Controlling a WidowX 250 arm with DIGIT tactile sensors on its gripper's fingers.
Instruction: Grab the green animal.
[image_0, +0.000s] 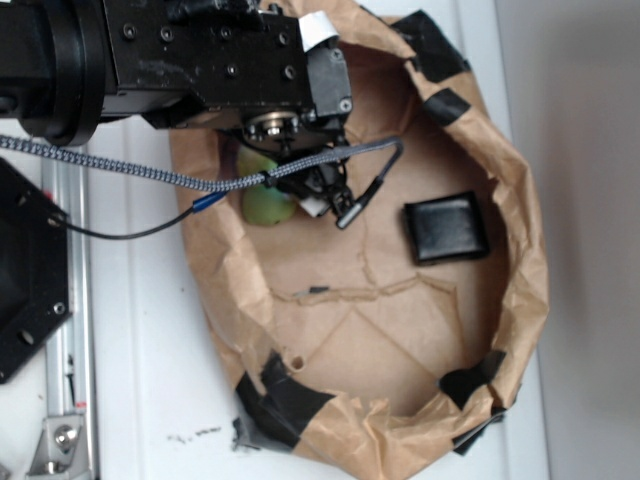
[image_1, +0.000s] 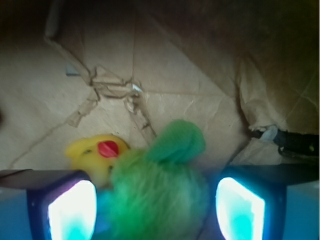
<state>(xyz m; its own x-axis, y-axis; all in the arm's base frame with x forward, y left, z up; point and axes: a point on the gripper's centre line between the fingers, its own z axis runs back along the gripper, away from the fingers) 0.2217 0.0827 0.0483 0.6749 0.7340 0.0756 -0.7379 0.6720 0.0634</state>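
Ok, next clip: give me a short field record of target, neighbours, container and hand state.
target: green animal, fuzzy plush, between the two fingers
hand: hand open, fingers on either side of the plush, contact unclear
neighbour: yellow duck toy, touching the plush's left side
other item: black wallet, flat, apart from the toys
container: brown paper bag, black tape on rim

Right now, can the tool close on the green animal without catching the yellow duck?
Probably yes. In the wrist view the green animal sits between the open tool's fingers, with the yellow duck touching its left side just beyond the fingertip, so it may get nudged.
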